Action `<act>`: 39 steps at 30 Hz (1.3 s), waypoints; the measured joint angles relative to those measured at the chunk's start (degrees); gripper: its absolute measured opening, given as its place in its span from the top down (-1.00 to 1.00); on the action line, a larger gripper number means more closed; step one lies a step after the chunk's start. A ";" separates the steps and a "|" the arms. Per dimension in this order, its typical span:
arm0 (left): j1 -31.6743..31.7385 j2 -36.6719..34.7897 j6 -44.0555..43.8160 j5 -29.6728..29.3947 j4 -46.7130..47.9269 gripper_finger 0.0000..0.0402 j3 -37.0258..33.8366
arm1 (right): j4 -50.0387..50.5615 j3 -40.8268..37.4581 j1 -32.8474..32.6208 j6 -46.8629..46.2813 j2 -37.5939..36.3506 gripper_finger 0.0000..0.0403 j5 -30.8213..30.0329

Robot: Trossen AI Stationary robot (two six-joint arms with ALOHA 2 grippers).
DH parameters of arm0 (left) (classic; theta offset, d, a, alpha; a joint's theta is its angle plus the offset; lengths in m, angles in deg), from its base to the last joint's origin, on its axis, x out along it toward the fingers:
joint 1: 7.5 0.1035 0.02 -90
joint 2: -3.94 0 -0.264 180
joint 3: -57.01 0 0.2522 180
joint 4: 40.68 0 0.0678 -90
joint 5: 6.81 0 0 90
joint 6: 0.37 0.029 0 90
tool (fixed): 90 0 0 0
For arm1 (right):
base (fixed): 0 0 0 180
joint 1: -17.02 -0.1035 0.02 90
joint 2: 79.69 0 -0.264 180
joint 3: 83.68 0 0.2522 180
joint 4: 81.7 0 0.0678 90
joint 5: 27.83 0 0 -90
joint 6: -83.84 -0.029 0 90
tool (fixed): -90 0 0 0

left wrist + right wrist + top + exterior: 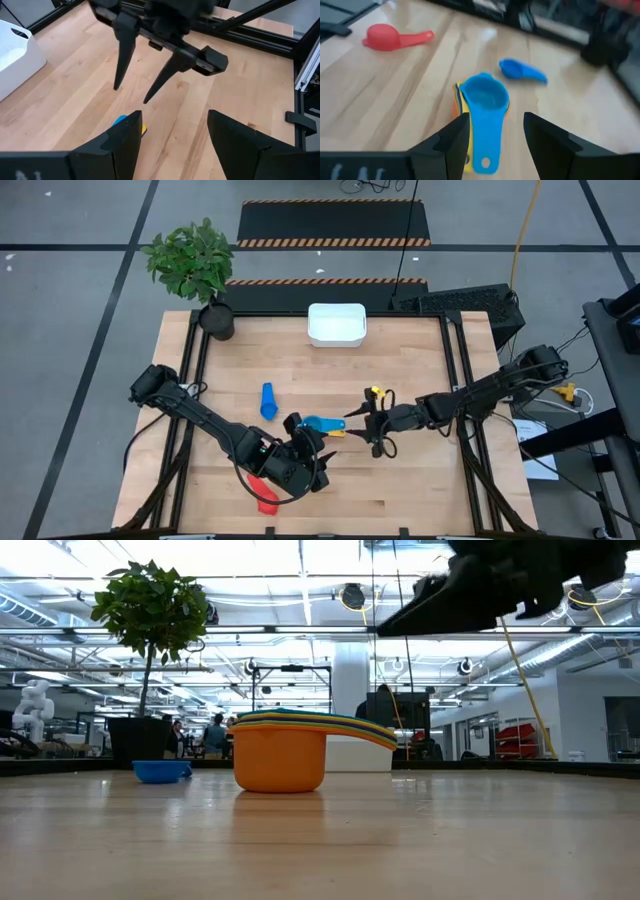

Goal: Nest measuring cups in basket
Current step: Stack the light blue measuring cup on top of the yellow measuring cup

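A nested stack of measuring cups (322, 424) stands on its orange bottom cup (280, 762) mid-table, light blue cup on top (484, 95), handles toward the right arm. A blue cup (268, 402) lies left of it and a red cup (262, 493) near the front edge. The white basket (336, 323) sits at the far edge. My right gripper (495, 117) hangs open above the stack's handles (400, 620), clear of them. My left gripper (172, 117) is open, raised just near-left of the stack (312, 440).
A potted plant (195, 265) stands at the far left corner. Black frame rails (455, 370) run along the table's sides. Bare wood lies between the stack and the basket.
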 joint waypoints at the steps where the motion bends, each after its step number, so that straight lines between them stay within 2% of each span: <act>1: 0.02 0.00 0.00 0.00 0.03 -0.13 0.00 | 2.50 1.00 0.10 -3.06 0.23 0.09 -0.01; 5: 0.09 0.00 0.24 0.00 -0.07 -0.13 0.00 | 8.53 5.09 0.10 -7.02 3.25 -0.03 -0.11; 11: 0.44 0.00 0.34 0.00 -0.32 -0.13 0.00 | 7.84 7.98 0.09 -6.16 10.93 -0.23 -0.10; 21: 0.35 0.00 0.39 0.00 -0.32 -0.13 0.00 | 7.48 10.55 1.89 -6.23 18.04 -0.24 0.49; 26: 0.37 0.00 0.48 0.00 -0.33 -0.13 0.00 | 7.46 10.64 3.21 -9.12 19.70 -0.24 6.91; 39: 0.35 0.00 0.02 -0.02 -0.35 -0.13 0.00 | 5.14 10.64 3.35 -9.50 19.45 -0.24 7.22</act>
